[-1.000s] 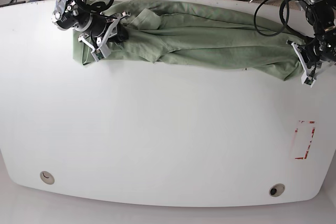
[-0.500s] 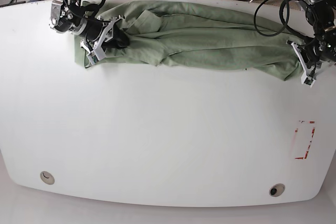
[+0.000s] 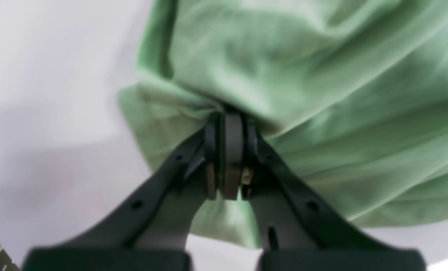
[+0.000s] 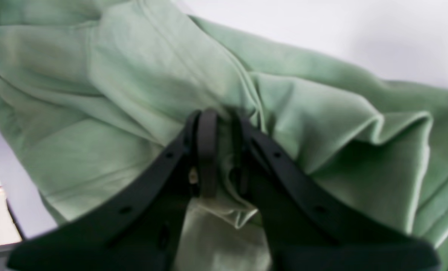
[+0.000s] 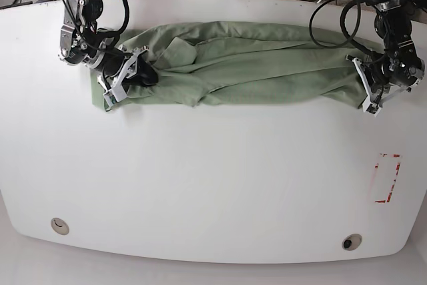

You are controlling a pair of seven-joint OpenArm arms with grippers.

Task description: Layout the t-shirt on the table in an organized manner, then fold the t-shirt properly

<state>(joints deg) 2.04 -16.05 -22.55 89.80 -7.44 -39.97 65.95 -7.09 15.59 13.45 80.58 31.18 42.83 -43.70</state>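
Green t-shirt (image 5: 253, 65) stretches between left gripper (image 5: 363, 95) and right gripper (image 5: 127, 75), each clamped on its fabric.

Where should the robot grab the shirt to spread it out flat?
Probably at its two far ends, as now: the right gripper pinches one end of the shirt and the left gripper the other. The shirt lies bunched in a long strip, so coming in from the ends lets the arms stretch it.
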